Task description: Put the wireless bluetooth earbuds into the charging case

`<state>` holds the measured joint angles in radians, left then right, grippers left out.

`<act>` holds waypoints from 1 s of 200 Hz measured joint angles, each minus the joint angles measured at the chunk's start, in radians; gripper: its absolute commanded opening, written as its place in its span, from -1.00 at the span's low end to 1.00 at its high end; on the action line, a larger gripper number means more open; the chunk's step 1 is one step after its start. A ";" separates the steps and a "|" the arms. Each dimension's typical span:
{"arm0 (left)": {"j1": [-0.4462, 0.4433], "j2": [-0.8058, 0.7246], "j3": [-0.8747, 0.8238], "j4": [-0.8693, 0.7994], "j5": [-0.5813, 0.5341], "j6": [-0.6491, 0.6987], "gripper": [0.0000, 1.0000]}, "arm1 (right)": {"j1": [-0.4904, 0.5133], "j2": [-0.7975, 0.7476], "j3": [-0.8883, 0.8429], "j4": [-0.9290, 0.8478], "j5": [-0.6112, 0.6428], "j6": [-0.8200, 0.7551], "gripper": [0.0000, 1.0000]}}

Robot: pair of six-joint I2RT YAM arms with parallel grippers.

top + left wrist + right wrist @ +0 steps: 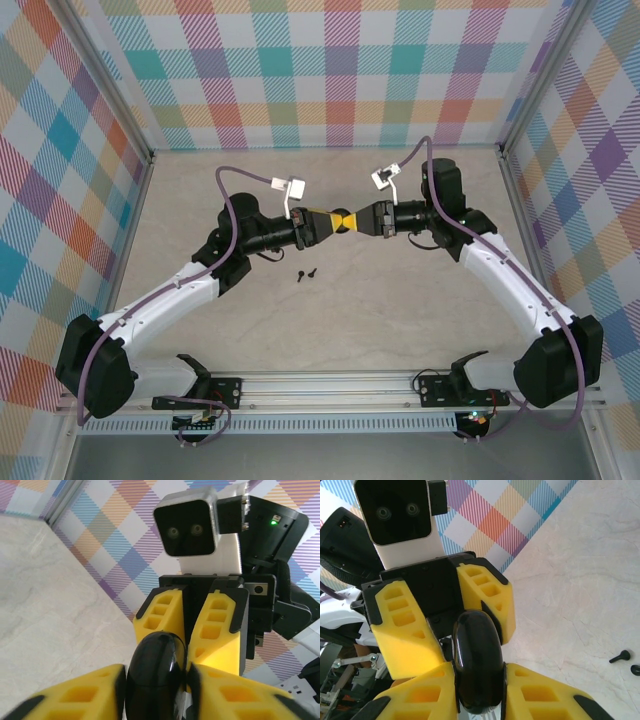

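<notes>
Black glossy plastic, rounded like a pebble: the charging case (155, 675) hangs in mid-air above the middle of the table (400, 320), caught between two grippers that meet nose to nose. The right gripper (477, 680) has its yellow fingers pressed on either flank of the shell and is clamped on it. The left gripper (156, 682) brackets the same shell from the opposite side, but I cannot tell whether its pads pinch it or merely stand beside it. The case looks shut (no seam or gap is plain from either wrist view).

The earbuds (312, 269), two tiny black stemmed pieces, lie on the table on the near side of the grippers, between the two arms and close to each other.

I judge the case light, stiff and slippery. Its curved, polished sides give flat pads little to bite on, so a hold across the broadest faces near the middle seems safest, leaving the opening edge free. The earbuds are likely featherlight, hard and prone to roll or flick away. A gentle pinch across the bulb looks the better hold, with the stem left free to drop into its socket.
</notes>
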<state>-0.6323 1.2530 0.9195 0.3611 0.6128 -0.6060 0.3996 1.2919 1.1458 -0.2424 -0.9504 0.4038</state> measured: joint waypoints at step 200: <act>-0.001 -0.001 0.082 -0.183 0.121 0.080 -0.24 | 0.000 -0.016 0.035 -0.119 -0.055 -0.091 -0.48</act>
<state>-0.6334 1.2522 1.0016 0.1776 0.7341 -0.5262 0.4000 1.2762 1.1809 -0.3611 -1.0050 0.3126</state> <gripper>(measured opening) 0.396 0.258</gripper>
